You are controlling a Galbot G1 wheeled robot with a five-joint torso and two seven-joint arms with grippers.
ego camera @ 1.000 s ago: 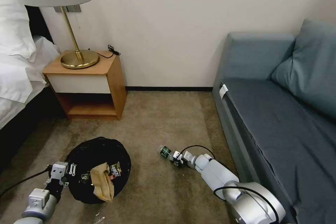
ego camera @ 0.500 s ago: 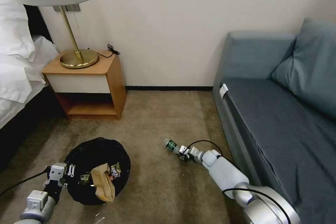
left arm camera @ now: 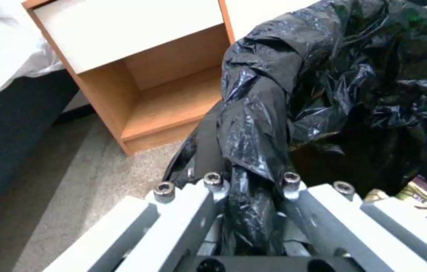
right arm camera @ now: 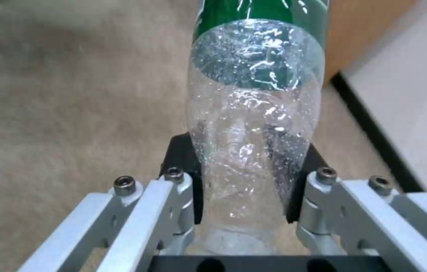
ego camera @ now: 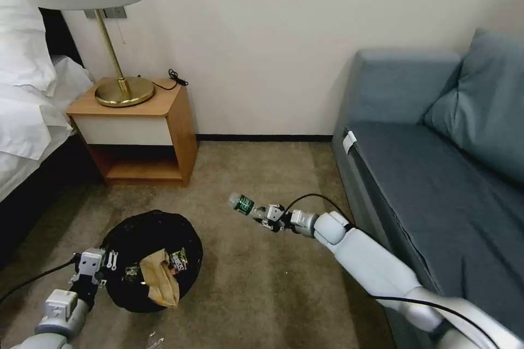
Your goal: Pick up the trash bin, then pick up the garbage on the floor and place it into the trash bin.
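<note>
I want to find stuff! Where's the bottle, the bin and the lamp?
bottle [ego camera: 244,204], head view, on its green label.
bin [ego camera: 143,232], head view, on the black bag over its rim.
lamp [ego camera: 124,91], head view, on its gold base.

— How many bins are there?
— One trash bin, with one black bag over its rim.
— And bottles?
— One clear green-labelled bottle.
— What can you count inside the bin?
— One crumpled brown paper and one dark printed wrapper beside it; anything else down there is too dark to count.
— Litter on the carpet?
— One small pale scrap at the near edge.
— How many robot hands?
— Two: one left hand, one right hand.
— Furniture?
— One nightstand, one lamp, one sofa with one cushion, one bed.
</note>
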